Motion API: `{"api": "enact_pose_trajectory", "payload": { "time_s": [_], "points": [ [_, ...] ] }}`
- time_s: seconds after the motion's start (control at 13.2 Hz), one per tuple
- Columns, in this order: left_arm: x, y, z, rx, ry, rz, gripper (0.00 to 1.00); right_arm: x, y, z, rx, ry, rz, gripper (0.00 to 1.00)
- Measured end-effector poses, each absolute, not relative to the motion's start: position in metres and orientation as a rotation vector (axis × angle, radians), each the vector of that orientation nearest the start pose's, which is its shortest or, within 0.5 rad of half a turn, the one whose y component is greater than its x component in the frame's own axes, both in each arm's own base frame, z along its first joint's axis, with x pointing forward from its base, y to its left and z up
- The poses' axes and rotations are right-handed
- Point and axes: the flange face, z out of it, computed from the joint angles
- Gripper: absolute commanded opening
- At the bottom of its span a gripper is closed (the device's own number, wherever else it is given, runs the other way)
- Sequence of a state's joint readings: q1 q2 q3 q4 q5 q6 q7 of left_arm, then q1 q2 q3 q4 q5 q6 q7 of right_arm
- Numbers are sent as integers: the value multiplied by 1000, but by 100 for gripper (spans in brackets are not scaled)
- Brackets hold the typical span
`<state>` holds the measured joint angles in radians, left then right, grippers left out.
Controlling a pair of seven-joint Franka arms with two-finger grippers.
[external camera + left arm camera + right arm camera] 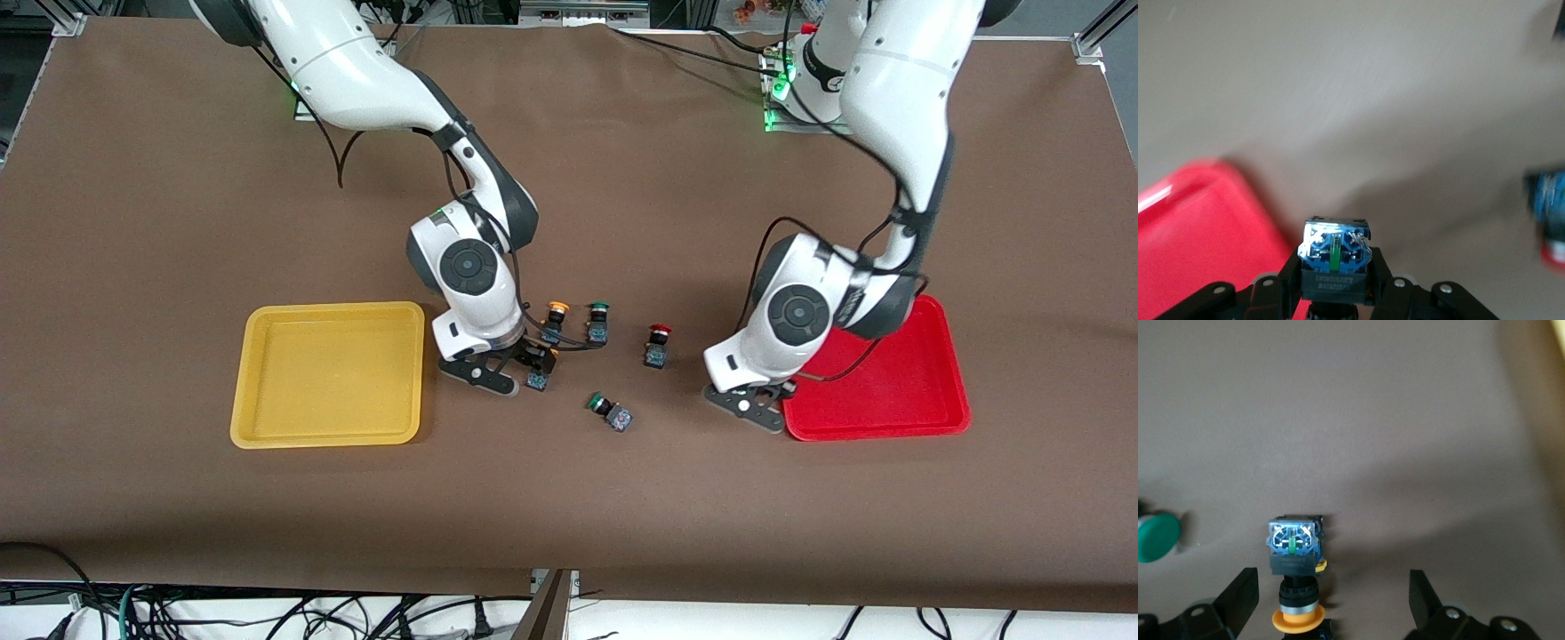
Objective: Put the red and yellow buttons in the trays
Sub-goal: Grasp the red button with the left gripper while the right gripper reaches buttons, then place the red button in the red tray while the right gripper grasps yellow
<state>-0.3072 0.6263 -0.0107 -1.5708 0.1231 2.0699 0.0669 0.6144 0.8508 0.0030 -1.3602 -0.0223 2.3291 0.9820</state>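
Between the 2 trays, on the brown table [133, 267], the loose switches sit in a small cluster. The right gripper [520, 369] hovers above the table just beside the yellow tray [327, 373], its fingers [1238, 597] spread wide with 1 yellow button [1295, 577] lying on its side between them, not gripped. A second yellow-capped button [556, 318] lies on its side a little farther from the front camera, with a green button [597, 322] lying on its side just beside it. A red button [657, 344] lies on its side toward the left arm's end of the cluster, and another green-capped switch [609, 411] lies tipped over nearest the front camera. The left gripper [766, 400] hangs at the edge of the red tray [898, 391], on the side facing the cluster. Its fingers [1286, 283] are clamped on a dark-bodied switch [1335, 260] whose blue terminal end faces the wrist camera; I can't make out the cap colour. Both trays hold nothing.
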Motion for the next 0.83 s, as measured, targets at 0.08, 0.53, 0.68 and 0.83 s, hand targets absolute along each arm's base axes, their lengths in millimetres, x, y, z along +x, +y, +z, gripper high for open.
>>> {"api": "enact_pose_trajectory", "payload": {
  "time_s": [0.08, 0.53, 0.68, 0.83],
  "points": [
    [651, -185, 274, -2928, 669, 269, 0, 610, 436, 214, -3015, 536, -145, 100],
    [659, -38, 196, -2909, 718, 478, 54, 611, 447, 197, -2973, 539, -195, 95],
    [657, -45, 181, -2910, 742, 488, 100, 611, 449, 190, -2961, 532, -214, 50],
    [660, -57, 186, -2907, 764, 469, 100, 611, 450, 187, -2957, 528, -222, 9]
  ]
}}
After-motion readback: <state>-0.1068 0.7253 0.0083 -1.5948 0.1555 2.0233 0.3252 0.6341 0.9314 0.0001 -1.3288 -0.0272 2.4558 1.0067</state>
